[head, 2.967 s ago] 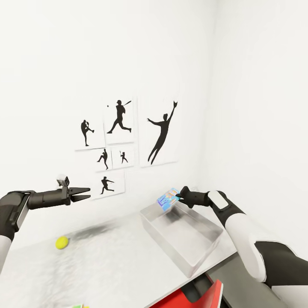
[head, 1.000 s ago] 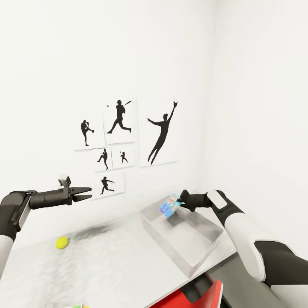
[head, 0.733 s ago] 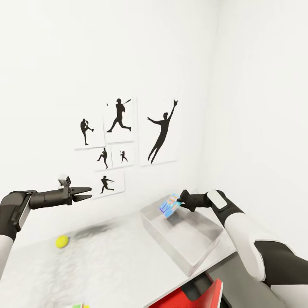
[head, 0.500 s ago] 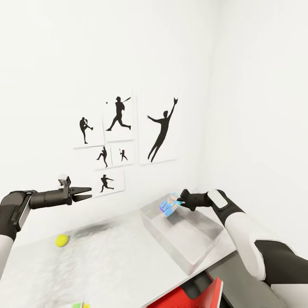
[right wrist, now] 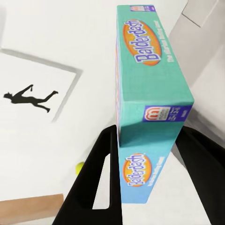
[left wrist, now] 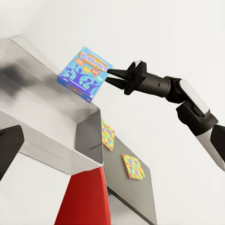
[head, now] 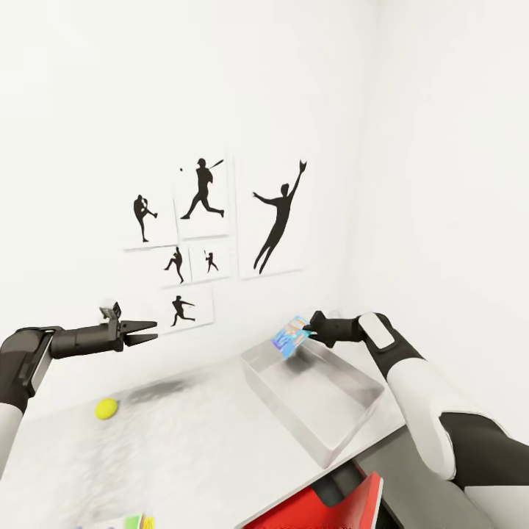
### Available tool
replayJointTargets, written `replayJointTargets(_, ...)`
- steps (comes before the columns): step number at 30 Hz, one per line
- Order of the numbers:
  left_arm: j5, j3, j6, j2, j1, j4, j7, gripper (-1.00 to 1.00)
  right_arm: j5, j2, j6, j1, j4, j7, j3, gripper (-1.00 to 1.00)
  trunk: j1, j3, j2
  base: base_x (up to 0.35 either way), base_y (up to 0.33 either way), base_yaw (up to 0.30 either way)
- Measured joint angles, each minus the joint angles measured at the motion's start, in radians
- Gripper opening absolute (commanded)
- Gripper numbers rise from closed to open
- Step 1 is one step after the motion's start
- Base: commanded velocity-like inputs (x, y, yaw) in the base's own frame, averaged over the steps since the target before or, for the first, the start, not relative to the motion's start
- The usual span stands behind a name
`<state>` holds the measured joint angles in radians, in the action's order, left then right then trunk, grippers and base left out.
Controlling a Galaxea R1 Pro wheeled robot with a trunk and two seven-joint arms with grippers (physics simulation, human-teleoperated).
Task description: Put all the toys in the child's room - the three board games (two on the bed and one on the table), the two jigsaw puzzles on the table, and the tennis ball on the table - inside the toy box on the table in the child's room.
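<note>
My right gripper is shut on the edge of a small blue board game, holding it tilted in the air over the far end of the toy box. The left wrist view shows that game above the pale grey toy box; the right wrist view shows its teal side clamped between both fingers. My left gripper hovers open and empty above the table. The tennis ball lies on the table below it. Two jigsaw puzzles lie on the lower dark section.
A red object stands against the table's near edge, below the toy box. A green and yellow corner of something flat pokes in at the bottom. Black sports-silhouette pictures hang on the white wall behind the table.
The whole view has shifted a little. My right gripper has lifted the blue board game slightly, still over the toy box's far end. The left arm has stayed put.
</note>
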<state>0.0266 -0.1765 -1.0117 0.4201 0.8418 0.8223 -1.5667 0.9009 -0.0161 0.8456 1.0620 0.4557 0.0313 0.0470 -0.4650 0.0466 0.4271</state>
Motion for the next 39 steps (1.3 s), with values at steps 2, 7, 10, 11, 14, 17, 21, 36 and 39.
replayJointTargets(2, 0.0, 0.0, 0.0, 0.0, 0.0, 0.0, 0.0, 1.0, 0.001, 0.002, 0.002, 0.0, 0.003, 0.0, 0.0, -1.0, 0.0, -0.003, 0.0, 0.0, 0.0, 0.0)
replayJointTargets(7, 0.0, 0.0, -0.004, 0.0, 0.001, 0.001, 0.0, 1.0, -0.001, 0.006, 0.004, 0.001, 0.007, -0.001, 0.0, -1.0, 0.0, -0.011, 0.0, 0.0, 0.0, 0.0)
replayJointTargets(10, 0.0, 0.0, -0.007, 0.0, 0.003, 0.011, 0.0, 1.0, 0.0, 0.006, 0.004, 0.001, 0.008, -0.001, 0.0, -1.0, 0.0, -0.016, 0.0, 0.0, 0.0, 0.0)
replayJointTargets(11, 0.0, 0.0, -0.008, 0.0, 0.004, 0.015, 0.0, 1.0, 0.001, 0.007, 0.004, 0.001, 0.008, 0.0, 0.0, -1.0, 0.0, -0.018, 0.0, 0.0, 0.0, 0.0)
replayJointTargets(14, 0.0, 0.0, -0.018, 0.001, 0.004, 0.041, 0.0, 1.0, 0.0, 0.01, 0.004, 0.002, 0.009, 0.0, 0.0, -1.0, 0.0, -0.023, 0.0, 0.0, 0.0, 0.0)
replayJointTargets(17, 0.004, 0.0, -0.021, 0.0, 0.005, 0.063, 0.0, 1.0, 0.003, 0.012, 0.004, 0.01, 0.009, 0.001, 0.0, -1.0, 0.0, -0.027, 0.0, 0.0, 0.0, 0.0)
replayJointTargets(21, 0.02, 0.0, -0.023, 0.0, 0.01, 0.086, 0.0, 1.0, 0.0, 0.015, 0.003, 0.018, 0.009, 0.0, -0.001, -1.0, 0.0, -0.034, 0.0, 0.0, 0.0, 0.0)
replayJointTargets(36, 0.029, 0.0, -0.024, -0.001, 0.092, 0.095, 0.0, 1.0, -0.001, 0.016, -0.005, 0.02, 0.009, -0.001, -0.001, -1.0, 0.0, -0.058, -0.001, 0.0, 0.0, 0.0)
replayJointTargets(39, 0.031, 0.0, -0.024, -0.002, 0.098, 0.095, 0.0, 1.0, -0.001, 0.018, -0.007, 0.02, 0.009, -0.001, -0.001, -1.0, 0.0, -0.062, -0.001, 0.0, 0.0, 0.0)
